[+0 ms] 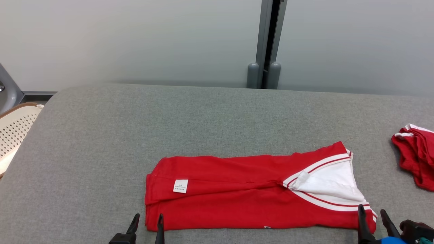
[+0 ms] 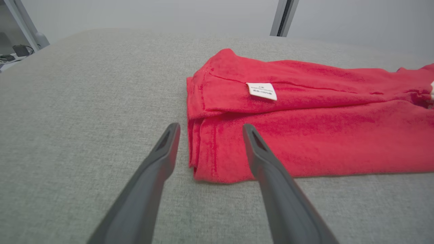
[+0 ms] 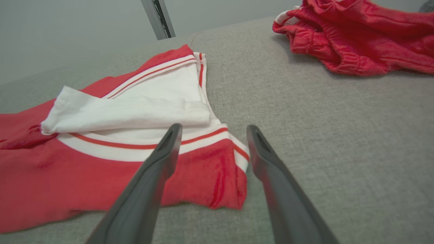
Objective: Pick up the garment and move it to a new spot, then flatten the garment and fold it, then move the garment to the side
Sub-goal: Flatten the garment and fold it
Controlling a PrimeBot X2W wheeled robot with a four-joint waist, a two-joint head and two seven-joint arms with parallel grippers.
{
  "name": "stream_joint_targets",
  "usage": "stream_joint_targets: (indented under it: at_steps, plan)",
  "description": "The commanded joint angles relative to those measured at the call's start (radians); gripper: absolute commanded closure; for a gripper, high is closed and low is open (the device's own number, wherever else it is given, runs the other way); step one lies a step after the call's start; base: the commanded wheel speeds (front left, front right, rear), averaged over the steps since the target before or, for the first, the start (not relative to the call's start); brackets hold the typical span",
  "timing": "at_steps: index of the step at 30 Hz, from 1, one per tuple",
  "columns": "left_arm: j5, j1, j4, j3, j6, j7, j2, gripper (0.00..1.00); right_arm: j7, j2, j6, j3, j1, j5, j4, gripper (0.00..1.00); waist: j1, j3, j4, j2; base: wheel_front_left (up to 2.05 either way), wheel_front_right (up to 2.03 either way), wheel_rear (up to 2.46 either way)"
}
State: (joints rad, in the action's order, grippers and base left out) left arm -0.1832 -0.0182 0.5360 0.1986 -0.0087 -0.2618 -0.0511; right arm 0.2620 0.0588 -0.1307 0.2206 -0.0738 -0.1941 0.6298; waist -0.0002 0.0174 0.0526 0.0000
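Left gripper (image 1: 148,218), right gripper (image 1: 371,210) at 6 o'clock, jaws apart, straddled near corners of garment (image 1: 237,193). Judged mid-fold; next move needed both corners pinched.

On the folded garment (image 1: 237,203), the white label (image 1: 180,186) has print too small to read. The second red garment (image 1: 415,154) runs off the head view's right edge, the perforated basket (image 1: 15,130) off its left.
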Motion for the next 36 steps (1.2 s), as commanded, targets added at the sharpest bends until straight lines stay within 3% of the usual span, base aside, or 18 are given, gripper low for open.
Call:
stream_joint_targets:
  at_steps: [1, 12, 19, 26, 27, 28, 29, 30, 32, 36]
  plan:
    - [0.006, -0.011, -0.021, 0.007, 0.006, -0.004, 0.0, 0.0, 0.004, -0.004, 0.0, -0.002, 0.011, 0.007, 0.005, 0.0, 0.0002, -0.005, -0.003, 0.0, 0.0, 0.0, 0.0]
    - [0.004, 0.03, -0.048, 0.046, -0.002, -0.004, 0.0, 0.0, 0.003, 0.009, 0.0, -0.025, -0.135, 0.039, 0.057, 0.0, 0.0002, 0.053, 0.011, 0.0, 0.0, 0.0, 0.0]
    - [0.0, 0.062, -0.034, 0.06, -0.013, -0.004, 0.0, 0.0, -0.004, 0.035, 0.0, 0.001, -0.266, 0.1, 0.224, 0.0, 0.0002, 0.097, 0.033, 0.0, 0.0, 0.0, 0.0]
    - [0.002, 0.088, -0.027, 0.054, -0.015, -0.004, 0.0, 0.0, -0.044, 0.012, 0.0, 0.029, -0.31, 0.126, 0.461, 0.0, 0.0002, 0.128, 0.055, 0.0, 0.0, 0.0, 0.0]
    - [0.003, 0.088, -0.026, 0.051, -0.015, -0.004, 0.001, 0.0, -0.051, 0.005, 0.0, 0.021, -0.31, 0.12, 0.485, 0.3, 0.0002, 0.129, 0.054, 0.0, 0.0, 0.0, 0.0]
    - [0.005, 0.087, -0.026, 0.049, -0.015, -0.004, 0.001, 0.0, -0.052, -0.002, 0.0, 0.01, -0.312, 0.113, 0.503, 0.78, 0.0002, 0.129, 0.053, 0.0, 0.0, 0.0, 0.0]
    - [0.005, 0.087, -0.026, 0.049, -0.015, -0.004, 0.001, 0.0, -0.052, -0.002, 0.0, 0.01, -0.312, 0.113, 0.503, 0.78, 0.0002, 0.129, 0.053, 0.0, 0.0, 0.0, 0.0]
    - [0.007, 0.086, -0.025, 0.046, -0.016, -0.004, 0.001, 0.0, -0.048, -0.008, -0.002, 0.0, -0.314, 0.101, 0.514, 1.0, 0.0002, 0.128, 0.05, 0.0, 0.0, 0.0, 0.0]
    - [0.009, 0.08, -0.024, 0.038, -0.016, -0.004, 0.001, 0.0, -0.033, -0.011, -0.001, 0.002, -0.317, 0.076, 0.519, 1.0, 0.0002, 0.124, 0.041, 0.0, 0.0, 0.0, 0.0]
    - [0.011, 0.077, -0.025, 0.036, -0.02, -0.004, 0.0, 0.0, -0.006, 0.058, 0.002, 0.048, -0.308, 0.057, 0.471, 1.0, 0.0002, 0.109, 0.021, 0.0, 0.0, 0.0, 0.0]
